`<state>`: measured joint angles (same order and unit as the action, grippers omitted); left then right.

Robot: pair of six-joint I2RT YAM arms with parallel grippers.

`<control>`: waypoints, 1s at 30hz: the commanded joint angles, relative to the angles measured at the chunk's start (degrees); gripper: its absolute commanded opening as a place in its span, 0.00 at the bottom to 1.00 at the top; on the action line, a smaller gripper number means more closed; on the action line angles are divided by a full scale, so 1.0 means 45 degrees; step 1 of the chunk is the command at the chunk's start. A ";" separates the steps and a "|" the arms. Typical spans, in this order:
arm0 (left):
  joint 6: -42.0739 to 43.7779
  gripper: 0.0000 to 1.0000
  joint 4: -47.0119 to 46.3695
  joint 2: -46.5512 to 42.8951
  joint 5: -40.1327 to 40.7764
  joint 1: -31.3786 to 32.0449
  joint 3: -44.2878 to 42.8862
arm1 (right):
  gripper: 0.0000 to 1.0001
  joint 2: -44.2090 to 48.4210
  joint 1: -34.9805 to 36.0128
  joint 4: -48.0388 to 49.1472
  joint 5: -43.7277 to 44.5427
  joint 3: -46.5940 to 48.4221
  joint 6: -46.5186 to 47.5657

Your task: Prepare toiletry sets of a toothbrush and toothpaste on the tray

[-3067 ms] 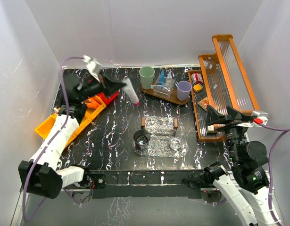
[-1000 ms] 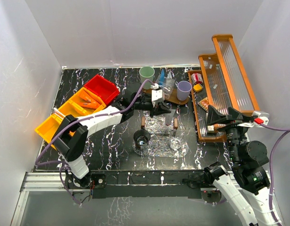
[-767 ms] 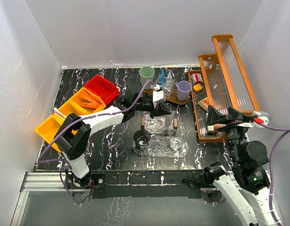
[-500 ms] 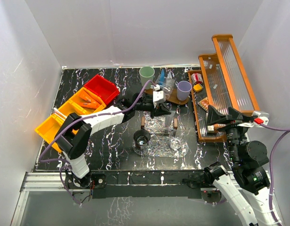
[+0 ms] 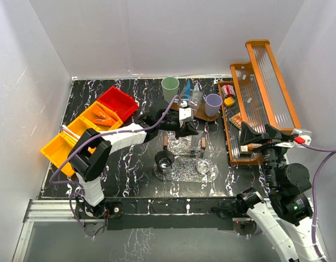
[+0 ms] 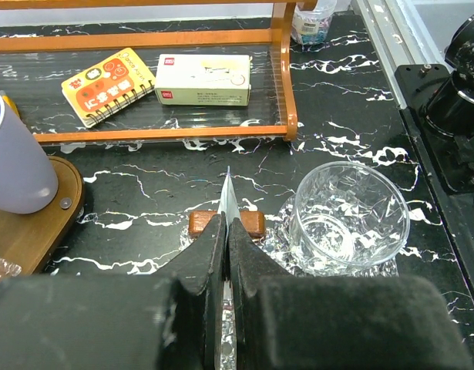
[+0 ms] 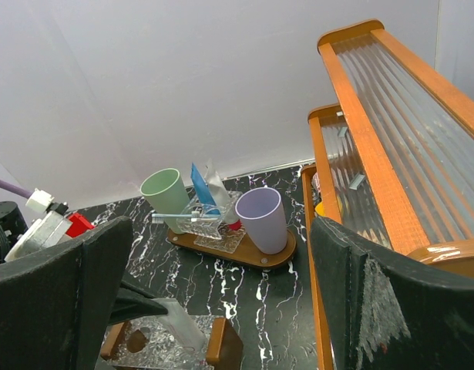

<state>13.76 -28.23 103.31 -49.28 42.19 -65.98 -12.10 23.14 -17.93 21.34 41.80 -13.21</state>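
Note:
My left gripper point(image 5: 187, 127) point(image 6: 225, 221) is shut on a pale toothpaste tube point(image 6: 226, 191) point(image 7: 173, 322), whose flat crimped end sticks out past the fingertips. It hovers over the clear tray point(image 5: 184, 144) with wooden handles point(image 6: 253, 223) in mid table. At the back, a wooden oval tray point(image 5: 181, 108) point(image 7: 252, 254) carries a green cup point(image 5: 170, 86) point(image 7: 166, 193), a lilac cup point(image 5: 213, 103) point(image 7: 261, 218), and a clear holder with a blue tube point(image 7: 198, 185) and a toothbrush point(image 7: 179, 218). My right gripper point(image 5: 256, 135) point(image 7: 221, 297) is open and empty, raised beside the shelf.
A clear glass point(image 5: 203, 164) point(image 6: 350, 220) and a dark cup point(image 5: 164, 160) stand on a glittery mat in front of the tray. Red point(image 5: 117, 102) and orange point(image 5: 96, 115) bins sit at the left. A wooden shelf point(image 5: 255, 93) point(image 6: 167, 127) with small items fills the right side.
The left arm swung from above the bins at the left to the table's middle with the tube, then crept slightly nearer over the clear tray. The right arm has not moved.

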 commanded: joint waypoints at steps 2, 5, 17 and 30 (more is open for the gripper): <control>0.0497 0.00 -0.0645 -0.0110 -0.0401 0.0037 -0.0045 | 0.98 -0.0032 -0.0034 0.0414 0.0198 0.0242 0.0226; 0.0497 0.00 -0.0695 -0.0104 -0.0368 0.0037 0.0093 | 0.98 0.0021 -0.0035 0.0396 0.0222 0.0205 0.0230; 0.0906 0.40 -0.0297 -0.1042 0.0202 0.0040 0.0553 | 0.98 0.0013 -0.0024 0.0363 0.0201 0.0228 0.0169; 0.0384 0.99 0.1002 -0.5018 0.1575 -0.1450 0.1468 | 0.98 0.0151 -0.0024 0.0451 0.0061 0.0108 -0.0082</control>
<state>17.82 -24.23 88.71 -43.33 39.64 -62.24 -12.10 23.14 -17.93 21.50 41.78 -13.56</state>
